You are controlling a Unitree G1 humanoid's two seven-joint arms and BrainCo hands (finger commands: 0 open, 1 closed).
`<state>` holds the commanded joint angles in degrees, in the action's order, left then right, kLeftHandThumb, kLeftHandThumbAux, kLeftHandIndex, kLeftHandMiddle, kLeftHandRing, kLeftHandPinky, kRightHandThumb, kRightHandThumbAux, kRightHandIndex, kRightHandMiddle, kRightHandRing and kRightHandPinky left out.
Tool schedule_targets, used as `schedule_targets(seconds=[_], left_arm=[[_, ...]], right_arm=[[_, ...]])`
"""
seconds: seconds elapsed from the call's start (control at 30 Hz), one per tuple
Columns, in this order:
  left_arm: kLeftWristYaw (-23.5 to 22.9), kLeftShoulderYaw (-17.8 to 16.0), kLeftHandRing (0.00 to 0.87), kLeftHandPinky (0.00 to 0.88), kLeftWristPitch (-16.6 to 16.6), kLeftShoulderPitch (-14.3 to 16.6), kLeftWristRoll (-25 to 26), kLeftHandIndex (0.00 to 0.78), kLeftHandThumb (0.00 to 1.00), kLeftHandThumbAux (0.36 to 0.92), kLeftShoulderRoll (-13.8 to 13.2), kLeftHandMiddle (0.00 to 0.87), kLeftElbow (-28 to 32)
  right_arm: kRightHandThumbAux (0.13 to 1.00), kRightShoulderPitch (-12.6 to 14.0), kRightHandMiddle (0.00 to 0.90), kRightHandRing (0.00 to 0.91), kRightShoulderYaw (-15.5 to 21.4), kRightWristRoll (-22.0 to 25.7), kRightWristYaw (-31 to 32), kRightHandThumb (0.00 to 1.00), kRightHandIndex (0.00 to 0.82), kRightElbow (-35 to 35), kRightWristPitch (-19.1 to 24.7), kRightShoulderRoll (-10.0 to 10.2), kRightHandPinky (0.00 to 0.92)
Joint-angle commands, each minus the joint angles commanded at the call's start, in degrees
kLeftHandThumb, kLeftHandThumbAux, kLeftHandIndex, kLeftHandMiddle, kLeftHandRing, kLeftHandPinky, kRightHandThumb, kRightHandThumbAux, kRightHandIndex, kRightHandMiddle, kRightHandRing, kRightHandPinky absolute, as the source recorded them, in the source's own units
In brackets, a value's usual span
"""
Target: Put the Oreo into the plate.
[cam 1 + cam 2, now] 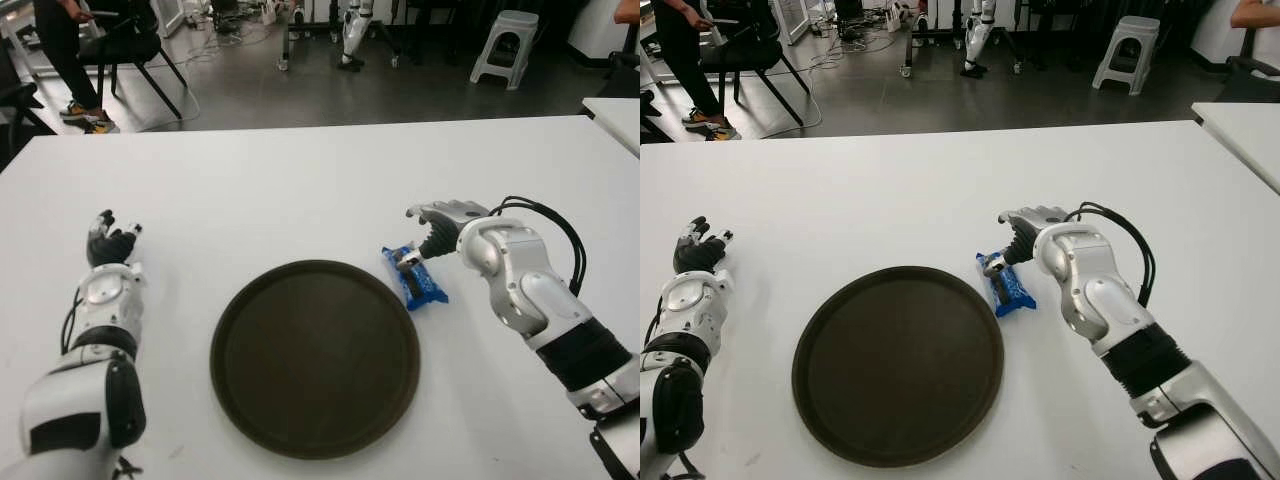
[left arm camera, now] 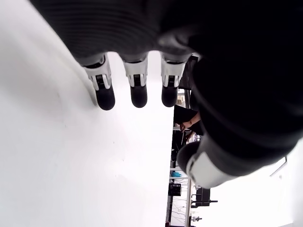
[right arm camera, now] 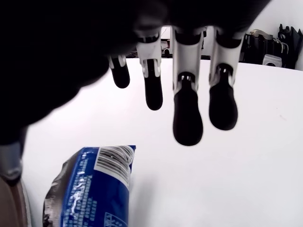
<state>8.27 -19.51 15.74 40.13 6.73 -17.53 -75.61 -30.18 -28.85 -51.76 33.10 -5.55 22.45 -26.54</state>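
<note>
Oreo packet (image 1: pixel 414 277): blue glossy foil wrapper, oblong, crimped ends, barcode panel visible in the right wrist view. Lies flat on the table, just beside the plate's right rim, outside it.

Plate (image 1: pixel 315 357): round, dark brown, matte, shallow raised lip; nothing in it. Sits on the table between the two arms.

Right hand (image 1: pixel 437 226): silver metal shell, black rubbery fingertips, black cables looped behind the wrist. It is over the far end of the packet; a dark finger appears to touch the wrapper's end, though contact is hard to confirm. In the right wrist view the fingers (image 3: pixel 187 113) hang straight and spread, clear of the wrapper, gripping nothing.

Left hand (image 1: pixel 108 243): same build, shown to the left of the plate, well apart from it. Fingers (image 2: pixel 105 97) extended side by side, holding nothing.

Table (image 1: pixel 300 190): white, smooth, flat top.

Background: grey floor, black chair (image 1: pixel 130 45), pale plastic stool (image 1: pixel 507 42), a standing person's legs (image 1: pixel 62 60).
</note>
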Motion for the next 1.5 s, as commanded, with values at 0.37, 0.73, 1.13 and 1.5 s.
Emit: schedule_targets(seconds=[0.37, 0.73, 1.13, 1.5], left_arm=[[-0.5, -0.1, 0.006, 0.036, 0.5, -0.1, 0.3, 0.0, 0.0, 0.804, 0.0, 0.0, 0.1], [-0.7, -0.1, 0.008, 0.038, 0.5, -0.1, 0.2, 0.0, 0.0, 0.781, -0.1, 0.003, 0.0], [-0.5, 0.2, 0.006, 0.04, 0.4, -0.2, -0.1, 0.0, 0.0, 0.788, -0.2, 0.0, 0.0], [-0.7, 0.0, 0.01, 0.034, 0.5, -0.2, 0.3, 0.0, 0.0, 0.773, -0.2, 0.001, 0.0]], right_arm=[[0.434, 0.3, 0.147, 0.441, -1.0, -1.8, 1.9, 0.0, 0.006, 1.5, 1.1, -0.7, 0.552], [0.426, 1.3, 0.109, 0.258, -0.7, -3.2, 2.6, 0.0, 0.018, 2.2, 3.0, 0.2, 0.477], [0.445, 1.9, 0.096, 0.214, -1.1, -3.7, 3.4, 0.0, 0.028, 2.6, 5.2, 0.7, 0.47], [0.43, 2.3, 0.123, 0.204, -1.9, -5.5, 7.1, 0.0, 0.05, 2.5, 7.6, 1.1, 0.368]])
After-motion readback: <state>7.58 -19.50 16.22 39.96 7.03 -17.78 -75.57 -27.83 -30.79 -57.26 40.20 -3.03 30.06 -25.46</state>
